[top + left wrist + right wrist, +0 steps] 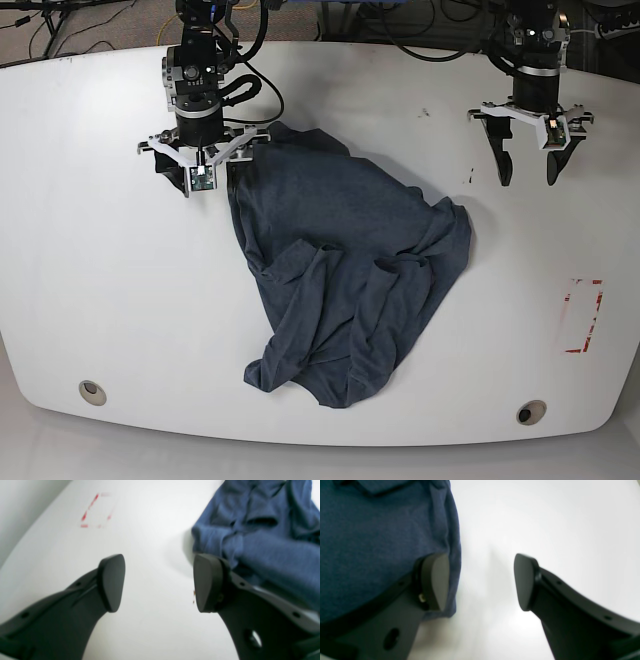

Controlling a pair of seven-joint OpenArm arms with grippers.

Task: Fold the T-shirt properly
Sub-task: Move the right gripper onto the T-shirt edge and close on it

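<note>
Where the base view is read from left to right, the right gripper (210, 180) comes first, positioned at the far upper corner of the T-shirt (345, 270). Its fingers (435, 581) stand apart with only bare table between them; in the right wrist view one finger overlaps the hemmed cloth edge and the other stands over the white table (545, 517). Nothing is clamped.

The T-shirt lies crumpled in the middle of the table, spreading from below the right gripper toward the near edge, with folds and ridges across its lower half.

Further right, the left gripper (530, 170) hangs over bare table, apart from the cloth. Its fingers (111, 582) are spread wide and hold nothing; in the left wrist view one finger overlaps the garment's edge. Red tape marks (585, 315) lie near the right end of the table.
</note>
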